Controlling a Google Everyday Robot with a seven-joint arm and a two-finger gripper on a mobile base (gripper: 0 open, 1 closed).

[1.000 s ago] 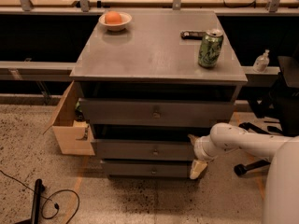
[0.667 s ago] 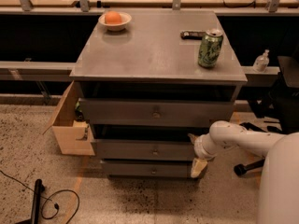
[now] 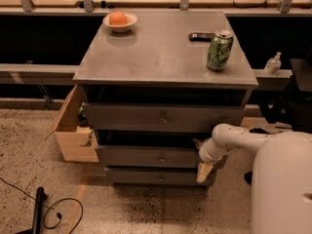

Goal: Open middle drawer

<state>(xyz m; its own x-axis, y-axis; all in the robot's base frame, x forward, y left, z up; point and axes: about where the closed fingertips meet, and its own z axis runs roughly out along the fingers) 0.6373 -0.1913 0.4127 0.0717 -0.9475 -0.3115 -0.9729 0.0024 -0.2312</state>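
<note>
The middle drawer [image 3: 141, 156] lies between the taller top drawer [image 3: 163, 117] and the slimmer bottom drawer [image 3: 146, 176]. Its flat front faces the camera and its long axis runs left to right, with the small knob [image 3: 162, 157] at its centre. The tool [image 3: 202, 169] hangs at the front's right end, well apart from the knob; it is wide open. A cardboard box [image 3: 73, 140] stands against the cabinet's left side. The speckled floor [image 3: 146, 211] in front lies open, with a cable [image 3: 61, 213] at lower left. A green can [image 3: 219, 50] stands near the worktop's [image 3: 156, 57] right edge.
</note>
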